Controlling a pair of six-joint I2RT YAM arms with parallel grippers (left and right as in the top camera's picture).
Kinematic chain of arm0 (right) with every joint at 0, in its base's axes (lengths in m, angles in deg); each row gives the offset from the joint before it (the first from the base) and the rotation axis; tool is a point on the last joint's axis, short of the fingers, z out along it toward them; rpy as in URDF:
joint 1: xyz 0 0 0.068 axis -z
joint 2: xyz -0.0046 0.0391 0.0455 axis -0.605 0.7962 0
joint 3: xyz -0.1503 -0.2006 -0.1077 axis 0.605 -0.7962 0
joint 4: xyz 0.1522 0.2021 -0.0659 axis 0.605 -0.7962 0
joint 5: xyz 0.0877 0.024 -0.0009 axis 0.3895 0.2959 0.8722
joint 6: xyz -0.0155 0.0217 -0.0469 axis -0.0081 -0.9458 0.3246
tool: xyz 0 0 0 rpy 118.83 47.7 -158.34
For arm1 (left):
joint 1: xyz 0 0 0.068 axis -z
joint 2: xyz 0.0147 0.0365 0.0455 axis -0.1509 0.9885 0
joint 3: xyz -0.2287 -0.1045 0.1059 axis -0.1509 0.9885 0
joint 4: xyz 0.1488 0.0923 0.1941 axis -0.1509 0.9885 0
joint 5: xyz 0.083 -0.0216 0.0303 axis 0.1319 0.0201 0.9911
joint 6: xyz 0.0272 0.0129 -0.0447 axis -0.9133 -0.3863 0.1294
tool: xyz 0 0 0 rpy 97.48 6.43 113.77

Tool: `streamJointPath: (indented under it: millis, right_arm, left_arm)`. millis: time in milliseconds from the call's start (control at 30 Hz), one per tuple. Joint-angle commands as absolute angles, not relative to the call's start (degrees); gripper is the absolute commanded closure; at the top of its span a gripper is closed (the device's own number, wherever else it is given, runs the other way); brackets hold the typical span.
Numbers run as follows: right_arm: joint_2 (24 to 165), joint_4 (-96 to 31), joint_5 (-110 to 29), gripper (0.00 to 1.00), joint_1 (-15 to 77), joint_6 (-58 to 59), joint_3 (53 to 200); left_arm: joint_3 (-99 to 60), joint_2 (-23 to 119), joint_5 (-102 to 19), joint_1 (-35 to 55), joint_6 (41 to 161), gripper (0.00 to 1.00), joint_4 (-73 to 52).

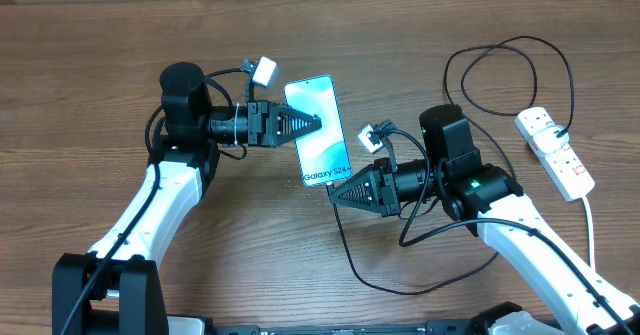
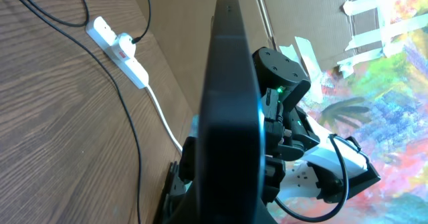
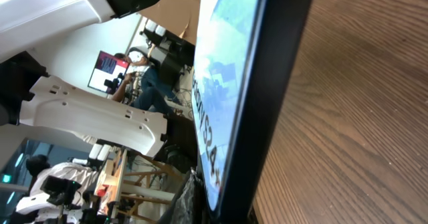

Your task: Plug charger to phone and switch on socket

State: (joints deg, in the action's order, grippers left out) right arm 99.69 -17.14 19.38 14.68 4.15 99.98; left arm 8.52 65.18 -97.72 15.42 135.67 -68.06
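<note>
The phone [image 1: 318, 133], its blue-teal screen lit, is held tilted off the table between both arms. My left gripper [image 1: 318, 122] is shut on its left edge; in the left wrist view the phone [image 2: 231, 97] stands edge-on in the jaws [image 2: 231, 207]. My right gripper [image 1: 335, 195] is at the phone's "Galaxy S24+" end. The black charger cable [image 1: 372, 279] runs up into its tip, and the plug itself is hidden. In the right wrist view the phone's end [image 3: 227, 117] sits at the jaws [image 3: 224, 210]. The white socket strip [image 1: 556, 152] lies at the far right.
The black cable loops behind the right arm [image 1: 500, 70] to the strip and across the front of the table. The strip's thick white cord [image 1: 590, 225] runs off toward the front right. The strip [image 2: 120, 50] and cable [image 2: 127, 124] also show in the left wrist view.
</note>
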Motion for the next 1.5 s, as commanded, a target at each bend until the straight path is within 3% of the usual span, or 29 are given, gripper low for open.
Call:
streamJointPath:
  millis: [0, 1267, 1467]
  right_arm:
    - [99.43, -16.46, 19.22, 0.96, 14.79, 3.52, 100.29]
    - [99.43, -7.37, 15.64, 0.96, 14.79, 0.13, 101.12]
    - [99.43, -7.37, 15.62, 0.96, 14.79, 0.15, 102.23]
  left_arm:
    - [7.97, 64.43, -99.29, 15.45, 135.13, 0.96, -68.26]
    - [8.0, 64.43, -104.78, 20.38, 130.71, 0.96, -67.98]
    - [8.0, 64.43, -104.8, 21.85, 129.53, 0.96, -63.01]
